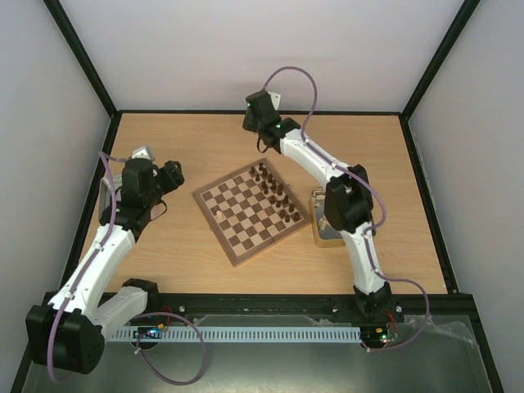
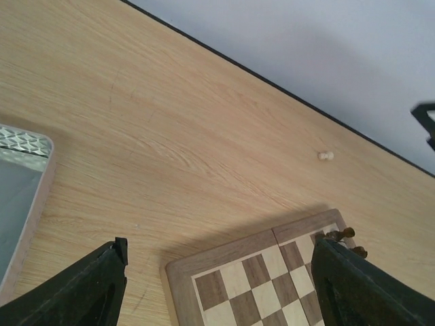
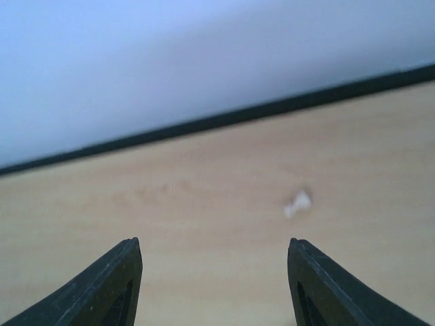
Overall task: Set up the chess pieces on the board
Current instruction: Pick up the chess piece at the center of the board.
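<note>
Toppled tiny cream wooden chess piece [image 3: 298,203] looks light, rigid, roll-prone, so pinch its waist; right gripper [image 3: 212,244] and left gripper [image 2: 220,244] gape empty.

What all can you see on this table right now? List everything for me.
table: one, light wood, walled in on three sides.
board: one, dark brown and beige checks, middle of the table.
dark chess pieces: two rows, too small to count, dark brown, standing along the board's right edge.
cream chess pieces: two, cream, one on the board, one lying on bare table off the board, toward the wall.
tin: one, brassy, just right of the board, partly covered.
grey tray: one, grey with a pale rim, left edge of the left wrist view.
left claw: one, black, open, empty, over the board's corner.
right claw: one, black, open, empty, facing the cream chess piece off the board.
</note>
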Action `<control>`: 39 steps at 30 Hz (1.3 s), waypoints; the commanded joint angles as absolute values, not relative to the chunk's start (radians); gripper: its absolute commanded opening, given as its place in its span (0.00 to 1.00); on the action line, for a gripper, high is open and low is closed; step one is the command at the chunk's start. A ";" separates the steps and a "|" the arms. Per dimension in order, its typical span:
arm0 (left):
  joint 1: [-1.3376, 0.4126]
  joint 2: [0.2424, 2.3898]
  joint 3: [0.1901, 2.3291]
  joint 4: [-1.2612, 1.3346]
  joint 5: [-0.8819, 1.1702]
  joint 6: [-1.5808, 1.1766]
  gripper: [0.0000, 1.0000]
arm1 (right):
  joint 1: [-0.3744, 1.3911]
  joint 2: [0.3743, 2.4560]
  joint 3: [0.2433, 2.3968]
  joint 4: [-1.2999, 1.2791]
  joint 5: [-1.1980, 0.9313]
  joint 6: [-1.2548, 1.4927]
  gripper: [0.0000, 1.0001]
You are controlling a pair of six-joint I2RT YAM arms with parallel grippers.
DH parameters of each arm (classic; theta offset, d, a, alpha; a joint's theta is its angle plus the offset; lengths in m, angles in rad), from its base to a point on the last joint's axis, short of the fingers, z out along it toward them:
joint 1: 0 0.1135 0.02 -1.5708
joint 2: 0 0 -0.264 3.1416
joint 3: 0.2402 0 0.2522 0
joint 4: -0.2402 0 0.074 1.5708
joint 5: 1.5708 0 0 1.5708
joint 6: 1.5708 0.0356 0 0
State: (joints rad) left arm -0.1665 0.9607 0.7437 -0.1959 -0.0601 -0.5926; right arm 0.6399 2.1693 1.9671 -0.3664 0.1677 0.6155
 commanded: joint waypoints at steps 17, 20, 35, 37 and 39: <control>-0.156 1.046 0.765 -0.188 0.141 -0.554 0.76 | 0.484 2.592 2.291 -0.227 0.139 0.449 0.55; -0.156 1.047 0.760 -0.187 0.170 -0.567 0.76 | 0.458 2.627 2.306 -0.232 0.085 0.454 0.53; -0.156 1.110 0.789 -0.173 0.233 -0.581 0.76 | 0.421 2.740 2.384 -0.174 -0.057 0.528 0.44; -0.156 1.119 0.793 -0.173 0.235 -0.582 0.76 | 0.417 2.749 2.385 -0.162 -0.084 0.536 0.44; -0.156 1.127 0.797 -0.172 0.238 -0.583 0.75 | 0.414 2.761 2.390 -0.152 -0.108 0.549 0.43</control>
State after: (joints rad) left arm -0.1623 1.1107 0.7563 -0.1921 0.2176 -0.5766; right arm 0.4194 2.7277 2.3463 -0.1997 -0.0547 0.5175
